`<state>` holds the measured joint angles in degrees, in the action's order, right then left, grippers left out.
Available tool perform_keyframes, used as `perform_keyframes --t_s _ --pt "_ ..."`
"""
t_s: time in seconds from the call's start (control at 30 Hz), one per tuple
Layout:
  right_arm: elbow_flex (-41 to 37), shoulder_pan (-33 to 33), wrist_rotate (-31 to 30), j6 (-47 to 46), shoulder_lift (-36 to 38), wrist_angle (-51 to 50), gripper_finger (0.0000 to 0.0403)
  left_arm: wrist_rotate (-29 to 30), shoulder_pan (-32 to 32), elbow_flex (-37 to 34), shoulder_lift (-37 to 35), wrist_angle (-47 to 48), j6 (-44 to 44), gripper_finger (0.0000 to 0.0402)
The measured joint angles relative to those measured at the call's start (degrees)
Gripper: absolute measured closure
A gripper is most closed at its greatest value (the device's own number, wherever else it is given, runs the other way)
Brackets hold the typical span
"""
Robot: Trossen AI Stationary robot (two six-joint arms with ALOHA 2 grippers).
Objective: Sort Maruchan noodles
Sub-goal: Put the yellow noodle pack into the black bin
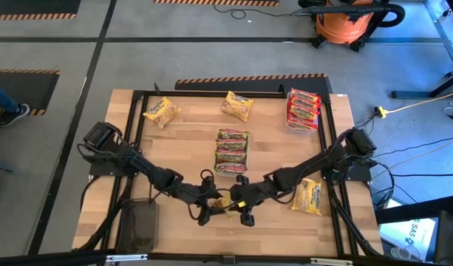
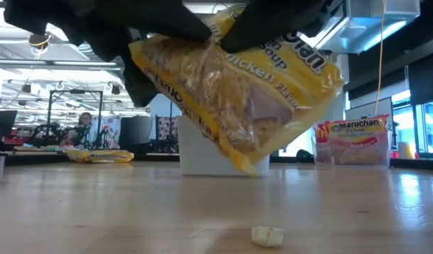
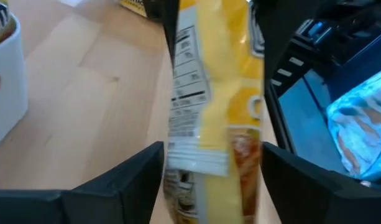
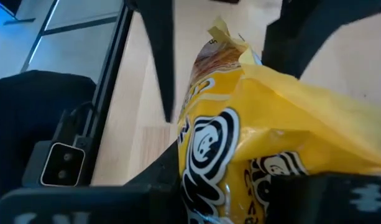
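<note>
A yellow Maruchan noodle packet hangs above the table near its front middle, with my right gripper shut on it. My left gripper is open. Its fingers stand on either side of the packet's other end; I cannot tell whether they touch it. In the high view the two grippers meet at the packet. More yellow packets lie flat on the table at the far left, far middle and near right. My right gripper pinches the yellow packet between its two fingers at the end that bears the round logo. The fingers come from the table's right, slanting downward. The packet is lifted clear of the table and tilted, with one corner lowest.
A white tray with green packets stands mid-table. A clear tray with red packets is at the far right. A dark tray sits near left. A small crumb lies on the wood near the front.
</note>
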<state>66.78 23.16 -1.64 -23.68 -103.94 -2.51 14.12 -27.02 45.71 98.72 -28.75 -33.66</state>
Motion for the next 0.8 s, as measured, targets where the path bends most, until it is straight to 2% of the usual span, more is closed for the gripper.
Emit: perform_keyframes --t_s 0.17,0.37,0.43,0.53,0.6,0.67,0.73,0.8 --pt "0.0 -0.8 1.2 -0.5 0.0 0.0 0.0299 -1.7 0.8 0.0 0.0 1.2 -0.2 0.0195" --pt "0.0 -0.8 1.2 -0.4 0.0 2.4 0.0246 -2.1 0.8 0.0 0.0 2.4 -0.4 0.0261" --pt "0.0 -1.2 2.1 0.0 0.8 0.6 0.0221 -1.8 0.6 0.0 0.0 2.7 -0.1 0.0272" --pt "0.0 -2.5 7.9 -1.8 4.6 -4.8 0.0191 -0.8 -0.2 0.0 -0.2 2.8 1.6 0.0277" --pt "0.1 -2.6 9.5 -3.3 7.2 -9.5 0.0178 -0.2 -1.0 -0.1 -0.6 3.7 2.3 0.0277" --pt "0.1 -1.2 8.0 -3.5 9.0 -14.1 0.0168 0.9 -2.0 -0.1 -1.2 4.5 2.4 0.0278" --pt "-0.7 1.6 2.7 -3.4 10.3 -15.7 0.0164 2.7 -3.3 -0.4 -1.2 4.8 2.8 0.0278" --pt "-3.1 4.5 -3.6 -2.9 10.8 -13.3 0.0163 5.4 -5.0 -1.3 -1.1 3.7 3.5 0.0278"
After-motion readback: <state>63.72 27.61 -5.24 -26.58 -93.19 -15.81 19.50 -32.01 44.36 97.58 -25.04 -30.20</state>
